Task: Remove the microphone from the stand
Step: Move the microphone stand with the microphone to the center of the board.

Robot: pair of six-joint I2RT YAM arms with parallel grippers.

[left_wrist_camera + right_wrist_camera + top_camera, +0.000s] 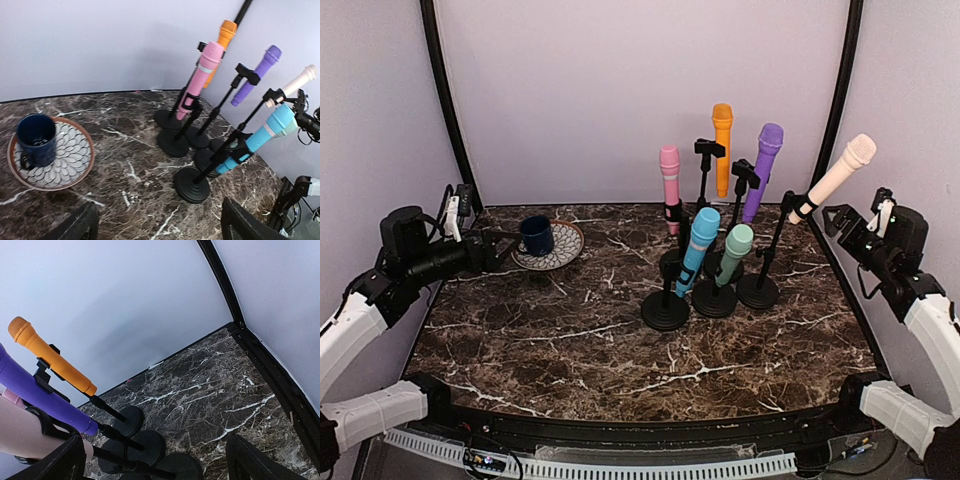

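Observation:
Several microphones stand clipped on black stands right of the table's middle: pink (669,185), orange (722,145), purple (763,165), cream (835,178), blue (699,250) and green (734,252). The round stand bases (665,310) cluster together. My left gripper (492,248) is open at the far left beside the plate, well away from the stands; in its wrist view the left gripper (160,227) holds nothing. My right gripper (840,220) is open just right of the cream microphone (20,430), and in its own view the right gripper (157,465) is empty.
A dark blue cup (536,235) sits on a patterned plate (570,250) at the back left. Curved light walls enclose the dark marble table (570,350), with black frame posts (445,100) at both back corners.

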